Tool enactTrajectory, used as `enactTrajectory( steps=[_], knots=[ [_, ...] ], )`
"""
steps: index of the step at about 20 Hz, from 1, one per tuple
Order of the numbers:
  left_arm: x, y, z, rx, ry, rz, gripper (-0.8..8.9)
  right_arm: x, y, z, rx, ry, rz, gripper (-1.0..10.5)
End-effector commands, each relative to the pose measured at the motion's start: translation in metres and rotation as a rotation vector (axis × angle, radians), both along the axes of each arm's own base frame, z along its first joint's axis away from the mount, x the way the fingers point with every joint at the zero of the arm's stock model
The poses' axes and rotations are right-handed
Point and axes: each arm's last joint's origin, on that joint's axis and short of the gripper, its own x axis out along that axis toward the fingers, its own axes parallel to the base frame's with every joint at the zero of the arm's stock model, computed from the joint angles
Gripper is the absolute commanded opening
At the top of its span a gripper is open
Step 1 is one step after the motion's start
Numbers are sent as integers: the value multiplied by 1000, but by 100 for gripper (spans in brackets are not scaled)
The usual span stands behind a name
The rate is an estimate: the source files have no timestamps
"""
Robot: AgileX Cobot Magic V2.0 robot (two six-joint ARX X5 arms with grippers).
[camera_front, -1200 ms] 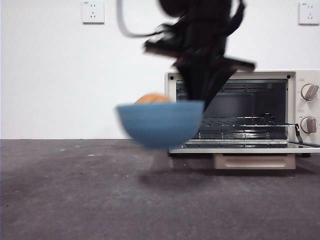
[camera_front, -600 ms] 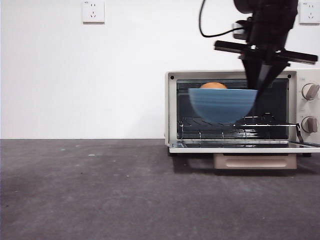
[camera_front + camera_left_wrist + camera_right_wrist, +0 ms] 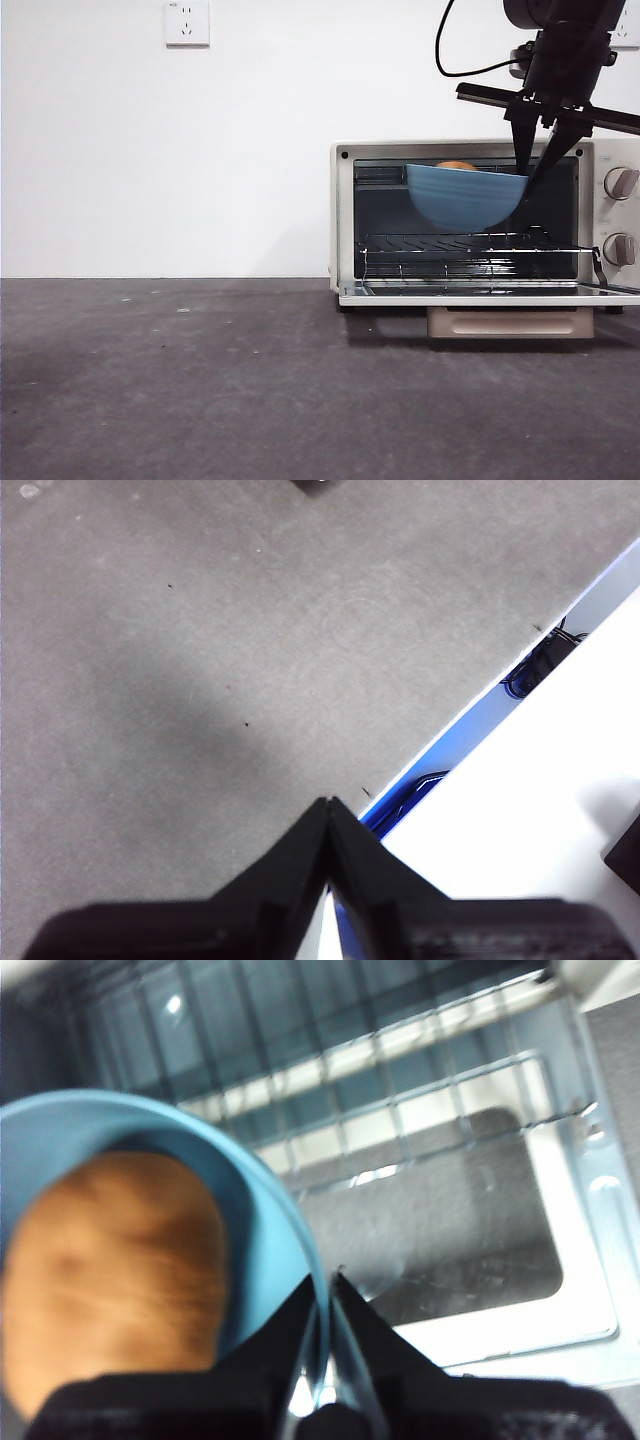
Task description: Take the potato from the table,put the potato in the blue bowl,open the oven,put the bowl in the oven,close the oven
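Note:
My right gripper (image 3: 536, 165) is shut on the right rim of the blue bowl (image 3: 464, 197), which hangs tilted in front of the open oven (image 3: 485, 220), above its wire rack (image 3: 470, 246). The potato (image 3: 457, 165) lies inside the bowl, only its top showing over the rim. In the right wrist view the potato (image 3: 110, 1270) fills the blue bowl (image 3: 265, 1220), whose rim is pinched by my right gripper (image 3: 325, 1285), with the rack (image 3: 400, 1100) beyond. My left gripper (image 3: 328, 815) is shut and holds nothing, over the bare table (image 3: 200, 660).
The oven door (image 3: 490, 294) lies folded down flat, its beige handle (image 3: 510, 323) at the front. Two knobs (image 3: 620, 215) sit on the oven's right side. A white wall with an outlet (image 3: 187, 23) stands behind. The table edge (image 3: 470, 705) runs past my left gripper.
My right gripper has carried the bowl with the potato rightward from mid-table to in front of the oven opening, and the bowl now tilts down to the right.

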Motion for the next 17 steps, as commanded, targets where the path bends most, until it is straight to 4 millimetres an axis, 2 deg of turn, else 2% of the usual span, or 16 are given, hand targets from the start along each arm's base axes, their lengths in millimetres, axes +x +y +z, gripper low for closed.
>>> enactTrajectory(
  steps=[1, 3, 8, 11, 17],
  knots=[
    [0, 0, -1, -2, 1, 6, -8, 12, 2, 6, -9, 7, -29, -12],
    [0, 0, -1, -1, 0, 5, -7, 22, 3, 9, -42, 51, -43, -12],
    [0, 0, -1, 2, -3, 0, -7, 44, 7, -6, -69, 165, -83, -12],
    [0, 0, -1, 2, -2, 1, -7, 50, 8, -12, -39, 164, -154, -12],
    [0, 0, -1, 4, -4, 0, -7, 53, 8, -12, -34, 140, -212, -12]
  ],
)
